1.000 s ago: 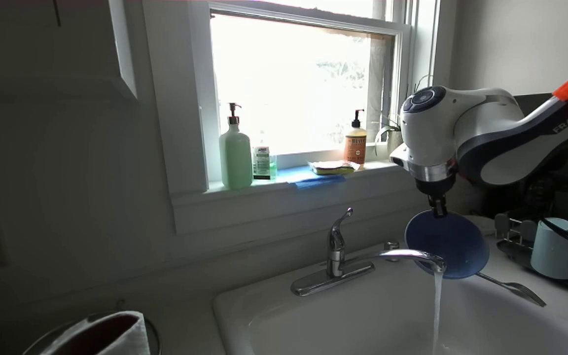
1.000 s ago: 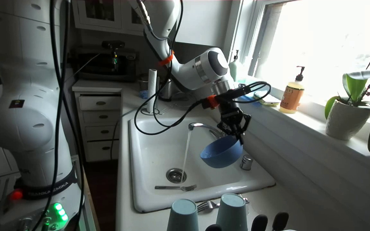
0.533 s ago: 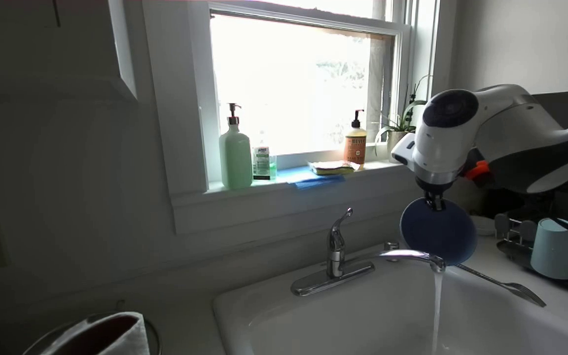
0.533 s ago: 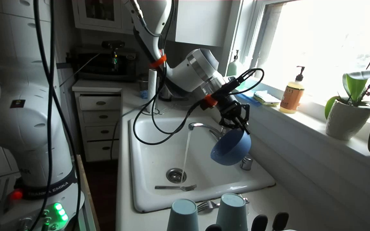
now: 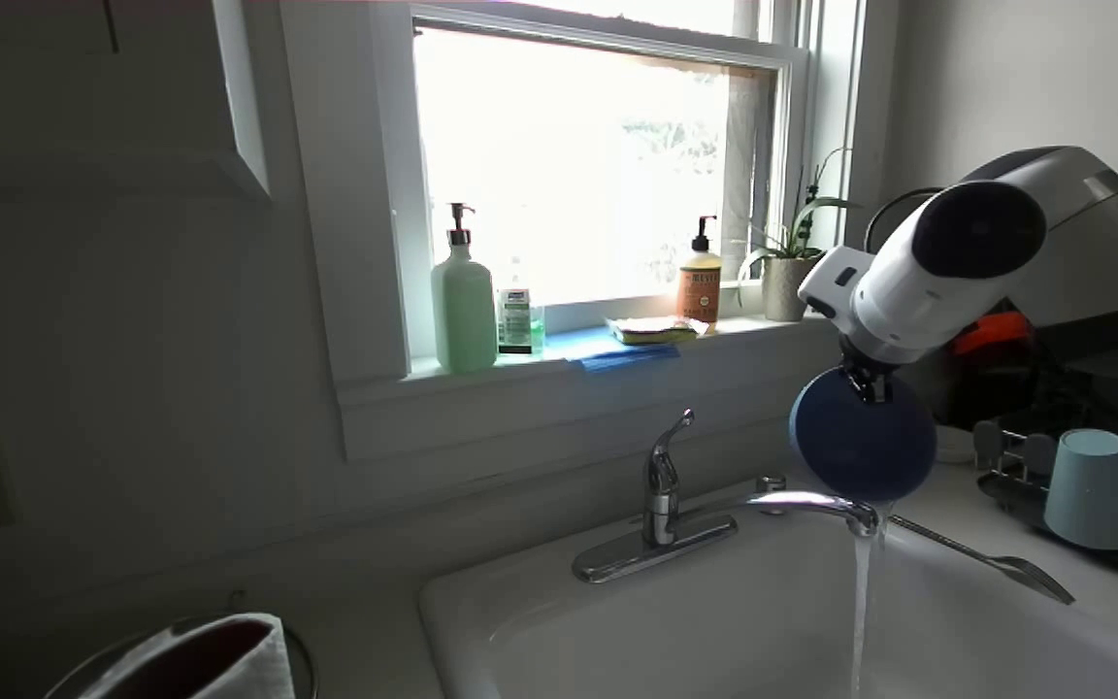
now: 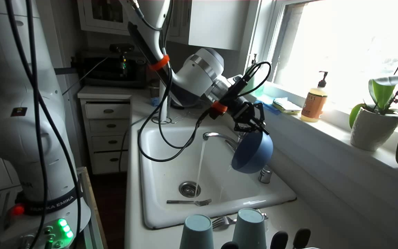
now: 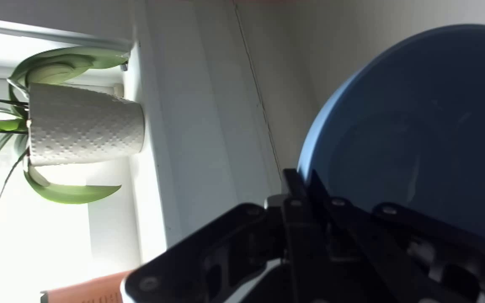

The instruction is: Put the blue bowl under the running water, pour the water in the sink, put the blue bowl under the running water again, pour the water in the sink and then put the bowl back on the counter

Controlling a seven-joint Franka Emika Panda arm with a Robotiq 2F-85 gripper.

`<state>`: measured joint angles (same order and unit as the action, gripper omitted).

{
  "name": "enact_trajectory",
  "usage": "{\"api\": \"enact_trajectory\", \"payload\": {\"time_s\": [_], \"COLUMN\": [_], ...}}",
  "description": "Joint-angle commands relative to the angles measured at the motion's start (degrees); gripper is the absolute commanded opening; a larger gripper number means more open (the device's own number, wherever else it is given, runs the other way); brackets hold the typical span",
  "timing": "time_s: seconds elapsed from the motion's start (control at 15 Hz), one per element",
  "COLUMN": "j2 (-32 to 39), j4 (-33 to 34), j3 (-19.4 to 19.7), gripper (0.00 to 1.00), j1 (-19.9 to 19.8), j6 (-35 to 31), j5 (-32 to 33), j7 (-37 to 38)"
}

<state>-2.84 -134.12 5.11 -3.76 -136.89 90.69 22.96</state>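
My gripper (image 5: 870, 386) is shut on the rim of the blue bowl (image 5: 860, 442); it also shows in an exterior view (image 6: 262, 131). In the wrist view the fingertips (image 7: 302, 176) pinch the rim, and the bowl (image 7: 411, 122) fills the right side. The bowl (image 6: 252, 154) is tilted steeply, its opening toward the basin, over the window side of the sink (image 6: 143, 180). A thin trickle falls from its lower edge. The running water (image 6: 200, 166) falls from the faucet spout (image 6: 212, 134) beside the bowl, not into it. The counter (image 6: 299, 221) lies beyond the sink rim.
A fork (image 6: 188, 202) lies in the sink by the drain (image 6: 189, 189). Another fork (image 6: 223, 221) lies on the counter near two pale blue cups (image 6: 198, 224). An orange-labelled soap bottle (image 6: 314, 103) and a potted plant (image 6: 375, 128) stand on the window sill.
The bowl has risen, shifted toward the window wall and tipped further over. Water now trickles from its lower edge. The gripper keeps hold of the rim, and the arm has tilted.
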Motion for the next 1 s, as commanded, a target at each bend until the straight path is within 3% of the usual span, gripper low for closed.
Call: {"api": "enact_trajectory", "payload": {"time_s": [0.0, 0.67, 0.93], "j2": [-4.67, -7.74, -7.77], "j4": [-3.91, -6.66, -6.73], "j3": [-0.22, 0.32, 0.55], "gripper": [0.01, 0.01, 0.01], "j1": [-0.14, 0.56, 0.66], "j6": [-1.22, -3.38, -3.63], "j5": [7.30, 22.40, 24.93], "j7": [5.68, 17.12, 19.35]}}
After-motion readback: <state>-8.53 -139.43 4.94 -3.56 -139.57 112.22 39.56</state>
